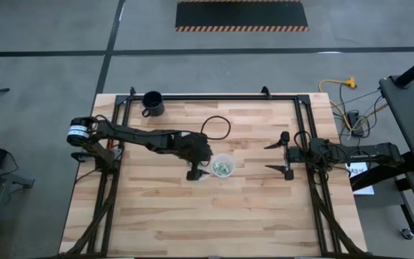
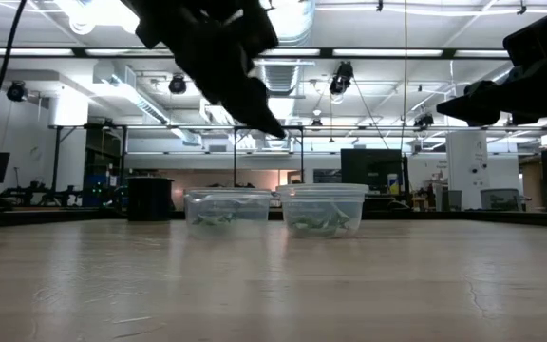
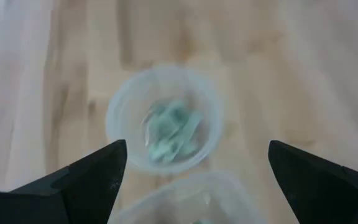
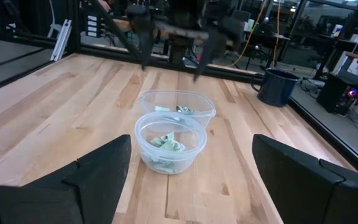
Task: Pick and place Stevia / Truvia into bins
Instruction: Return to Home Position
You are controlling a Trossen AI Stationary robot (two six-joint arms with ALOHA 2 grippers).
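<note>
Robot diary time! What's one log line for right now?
left gripper: open, above the bins | right gripper: open, at right side of table | bins: two, side by side | packets: green ones inside both bins

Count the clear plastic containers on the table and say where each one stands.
2. The right container shows plainly from above; the left container stands beside it, mostly under the left claw. Both hold green packets. The left one is mostly hidden from above.

Black left arm (image 1: 142, 137) and right arm (image 1: 351, 152), wedge-shaped jaws.
</note>
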